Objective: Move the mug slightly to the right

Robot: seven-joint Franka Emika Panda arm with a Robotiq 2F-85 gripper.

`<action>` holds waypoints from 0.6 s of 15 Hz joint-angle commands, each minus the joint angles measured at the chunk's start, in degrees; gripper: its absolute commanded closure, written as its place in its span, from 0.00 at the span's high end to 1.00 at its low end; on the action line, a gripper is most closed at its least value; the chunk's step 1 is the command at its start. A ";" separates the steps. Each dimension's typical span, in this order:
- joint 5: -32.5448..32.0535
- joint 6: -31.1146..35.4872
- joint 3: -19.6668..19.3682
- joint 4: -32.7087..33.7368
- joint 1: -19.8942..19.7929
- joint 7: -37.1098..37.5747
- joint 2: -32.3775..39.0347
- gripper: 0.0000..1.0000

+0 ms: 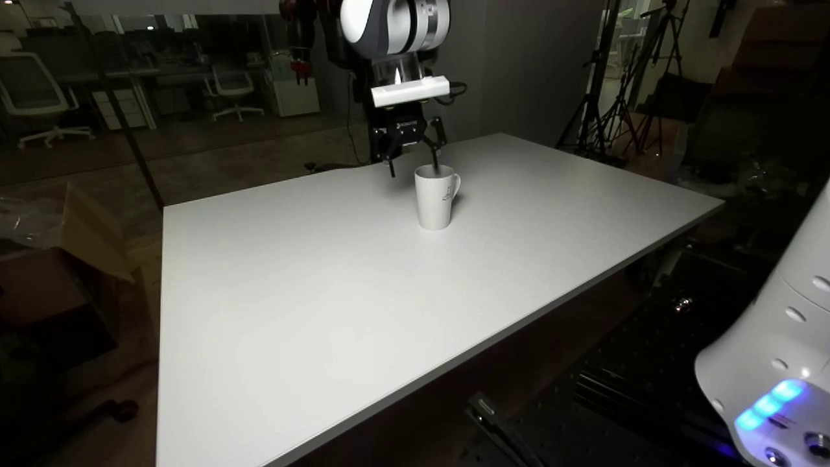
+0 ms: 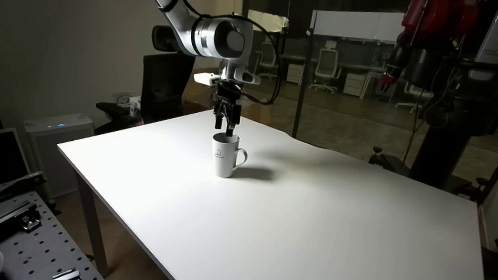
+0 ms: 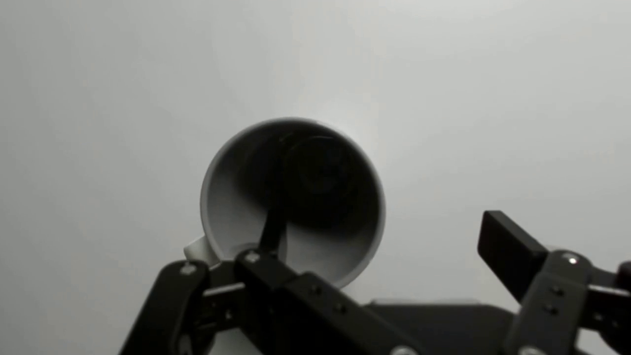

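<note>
The white mug [image 1: 433, 204] stands upright on the white table [image 1: 311, 311]. It also stands there in an exterior view [image 2: 224, 159], with its handle and a small dark print showing. My gripper [image 1: 414, 172] is open and points down at the mug; it shows in an exterior view too [image 2: 223, 131]. In the wrist view the mug [image 3: 323, 249] is seen from above between and left of the fingers, its handle mostly hidden. One finger of the gripper [image 3: 384, 219] is over the mug's opening at the rim. The other finger is outside, apart from the mug. How deep the first finger reaches is unclear.
The table's edges [image 1: 454, 363] show in both exterior views. A red and dark second robot [image 2: 436, 61] stands beyond the far edge. A perforated dark base plate [image 2: 45, 248] lies in front of the table. Chairs and tripods [image 1: 622, 97] stand in the background.
</note>
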 commanded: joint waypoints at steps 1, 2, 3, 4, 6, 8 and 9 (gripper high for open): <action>0.64 -1.84 -0.69 3.76 0.61 -1.34 2.78 1.00; 0.65 -1.95 -0.71 4.15 0.62 -1.56 3.26 1.00; 0.68 -2.03 -0.75 4.48 0.66 -1.60 3.68 1.00; 0.79 -1.95 -0.74 4.82 0.64 -1.66 4.08 0.75; 0.82 -1.97 -0.76 5.46 0.67 -1.73 4.73 0.67; 0.96 -2.07 -0.72 5.96 0.66 -1.80 5.15 0.53; 1.00 -2.16 -0.70 6.23 0.67 -1.83 5.32 0.45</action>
